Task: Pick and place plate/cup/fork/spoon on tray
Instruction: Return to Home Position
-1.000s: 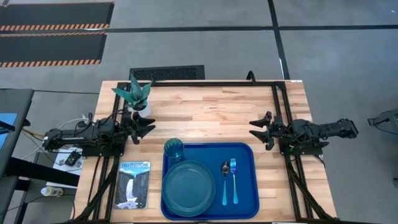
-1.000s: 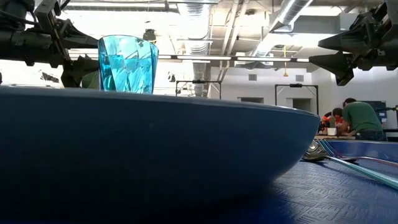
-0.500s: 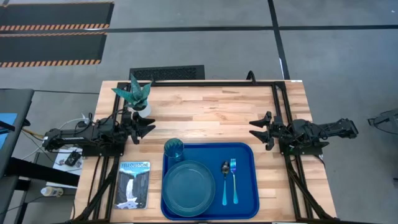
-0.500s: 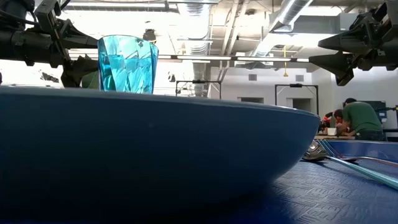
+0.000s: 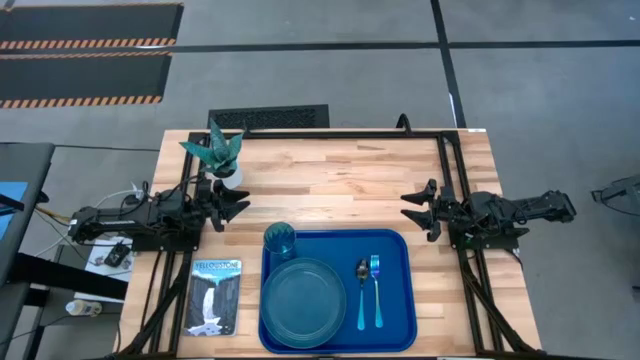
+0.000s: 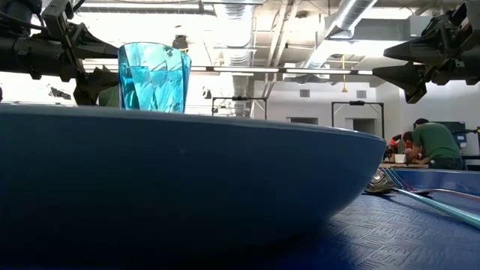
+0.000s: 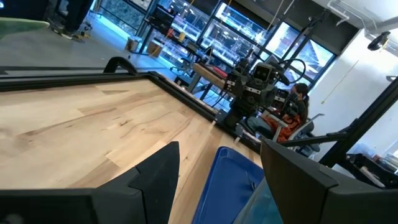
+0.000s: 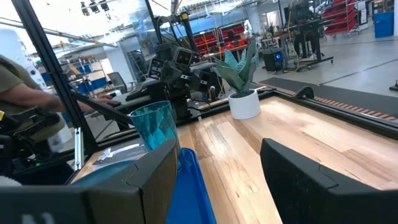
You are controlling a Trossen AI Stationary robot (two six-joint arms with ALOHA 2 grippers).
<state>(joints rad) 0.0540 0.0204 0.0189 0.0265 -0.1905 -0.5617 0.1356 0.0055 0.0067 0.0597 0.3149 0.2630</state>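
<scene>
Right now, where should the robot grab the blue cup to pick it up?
Grip the cup across its side walls just below the rim, coming down from above. It stands upright in the tray's corner with the plate close beside it, so low side approaches look crowded. The left end effector is probably the nearer.

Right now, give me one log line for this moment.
plate, cup, fork, spoon: on tray | left gripper: open, empty | right gripper: open, empty
</scene>
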